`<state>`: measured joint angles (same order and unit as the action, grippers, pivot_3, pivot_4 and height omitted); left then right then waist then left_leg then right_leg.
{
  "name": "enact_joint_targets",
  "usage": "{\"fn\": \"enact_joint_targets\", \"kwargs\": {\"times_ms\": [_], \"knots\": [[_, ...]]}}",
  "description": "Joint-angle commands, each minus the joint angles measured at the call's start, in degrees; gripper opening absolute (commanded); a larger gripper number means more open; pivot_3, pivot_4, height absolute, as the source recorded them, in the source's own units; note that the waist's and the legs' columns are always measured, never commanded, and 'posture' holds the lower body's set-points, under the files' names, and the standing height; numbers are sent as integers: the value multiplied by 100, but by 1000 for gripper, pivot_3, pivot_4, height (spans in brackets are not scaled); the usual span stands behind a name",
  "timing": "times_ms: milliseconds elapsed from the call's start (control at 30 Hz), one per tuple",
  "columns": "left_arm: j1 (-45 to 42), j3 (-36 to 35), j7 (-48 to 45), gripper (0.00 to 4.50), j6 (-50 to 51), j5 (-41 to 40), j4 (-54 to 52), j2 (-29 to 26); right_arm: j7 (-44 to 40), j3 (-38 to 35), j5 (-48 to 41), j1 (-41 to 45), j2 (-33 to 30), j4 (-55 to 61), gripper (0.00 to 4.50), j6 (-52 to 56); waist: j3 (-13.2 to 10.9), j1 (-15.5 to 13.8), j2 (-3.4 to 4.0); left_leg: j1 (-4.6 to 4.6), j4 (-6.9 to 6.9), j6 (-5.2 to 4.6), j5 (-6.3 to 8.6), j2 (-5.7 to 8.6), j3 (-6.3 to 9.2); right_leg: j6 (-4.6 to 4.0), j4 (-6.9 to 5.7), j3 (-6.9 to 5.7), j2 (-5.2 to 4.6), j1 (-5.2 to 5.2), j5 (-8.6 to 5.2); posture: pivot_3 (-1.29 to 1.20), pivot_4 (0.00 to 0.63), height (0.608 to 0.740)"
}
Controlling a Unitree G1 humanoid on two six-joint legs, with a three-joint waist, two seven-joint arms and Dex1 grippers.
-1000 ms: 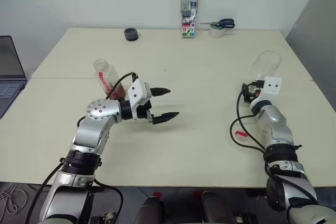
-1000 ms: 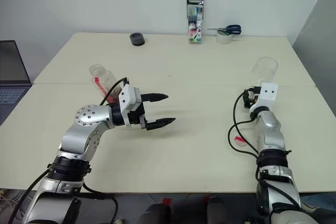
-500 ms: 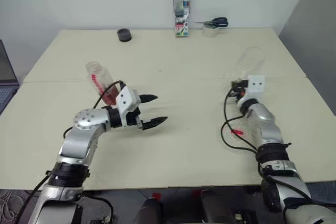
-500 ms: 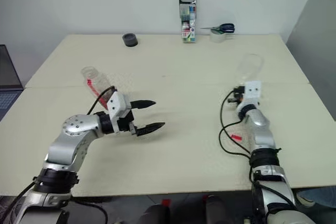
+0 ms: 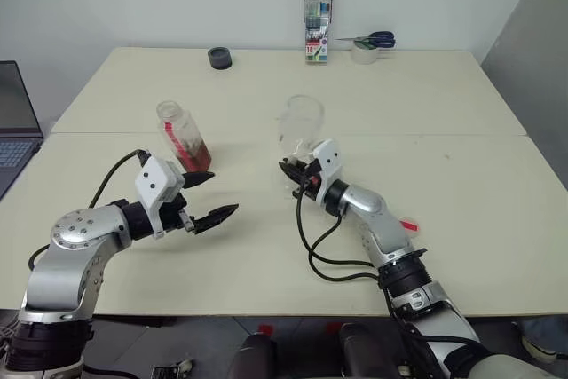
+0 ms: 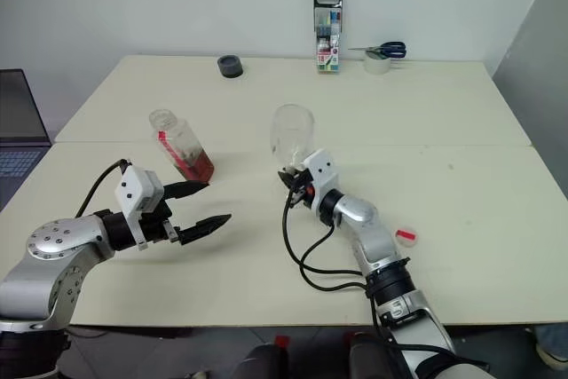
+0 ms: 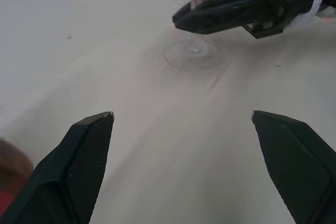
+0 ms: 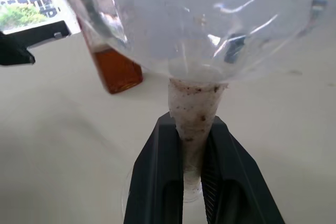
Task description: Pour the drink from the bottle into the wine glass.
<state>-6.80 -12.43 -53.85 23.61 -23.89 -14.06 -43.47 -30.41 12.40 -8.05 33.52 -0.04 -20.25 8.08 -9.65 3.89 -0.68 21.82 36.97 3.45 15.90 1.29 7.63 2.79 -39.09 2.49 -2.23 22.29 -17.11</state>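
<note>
- Bottle (image 5: 184,138): one, a small clear plastic one, standing on the cream worktop (image 5: 266,246) just beyond the left gripper (image 5: 206,199). Its long axis is upright with a slight tilt, the open neck leaning to the robot's left, and no cap is on it.
- One red-and-white label strip runs down the bottle's side; its writing is too small to read. The reddish-brown drink (image 6: 197,166) fills only the bottom part.
- Left gripper: its jaws are spread wide and empty, pointing level toward the middle of the worktop.
- One small red-and-white cap (image 6: 406,236) lies on the worktop by the right forearm.
- Right gripper (image 8: 191,174): its jaws are clenched on the stem of the one wine glass (image 5: 300,127).
- Wine glass: near the worktop's middle, stem roughly vertical, bowl up and empty, round foot (image 7: 192,54) a little above the surface.
- Far edge: one dark tape roll (image 5: 220,58), one marker case (image 5: 317,35), one pair of blue-handled scissors (image 5: 373,40) on a pale tape roll (image 5: 364,53).
</note>
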Motion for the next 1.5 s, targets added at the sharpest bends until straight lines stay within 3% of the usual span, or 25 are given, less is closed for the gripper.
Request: {"fn": "enact_joint_targets", "kwargs": {"times_ms": [33, 300, 333, 1300, 1400, 1500], "knots": [[10, -197, 153, 4500, 91, -118, -326, -80, -122, 60, 111, 95, 29, -66, 147, -337, 0, -4, 0, -1, 0, 0, 0, -2, 0, 0, 0, 0, 2, 0, 0, 0, 150, 740], [-208, -134, 384, 4500, 361, -241, -624, -54, -195, 219, 452, 87, 14, -493, 147, -741, 0, -6, 0, -2, -2, 0, 0, -5, -3, 0, -1, 1, 6, 2, 0, 0, 150, 740], [-272, -116, 393, 4500, 395, -266, -648, -53, -178, 224, 491, 91, 13, -522, 497, -772, 0, -7, 0, -2, -2, 0, 0, -5, -2, 0, -1, 0, 6, 2, 0, 0, 150, 740], [-579, 96, 467, 4500, 452, -331, -703, -13, -135, 280, 763, -44, -11, -311, 497, -994, 0, -14, 0, -3, -2, 2, -1, -4, -4, 0, -1, 1, 6, 2, 0, 0, 150, 740], [-563, 99, 437, 4500, 421, -320, -664, -21, -99, 160, 649, 12, 34, -376, 1188, -912, 0, -15, 0, -3, -2, 3, -1, -4, -4, 0, -1, 1, 6, 2, 0, 0, 150, 740], [-568, 110, 414, 4500, 396, -308, -630, -28, -143, 152, 624, 25, 47, -379, 2208, -898, 0, -15, 0, -3, -2, 3, -1, -4, -4, 0, -1, 1, 6, 1, 0, 0, 150, 740]]}}
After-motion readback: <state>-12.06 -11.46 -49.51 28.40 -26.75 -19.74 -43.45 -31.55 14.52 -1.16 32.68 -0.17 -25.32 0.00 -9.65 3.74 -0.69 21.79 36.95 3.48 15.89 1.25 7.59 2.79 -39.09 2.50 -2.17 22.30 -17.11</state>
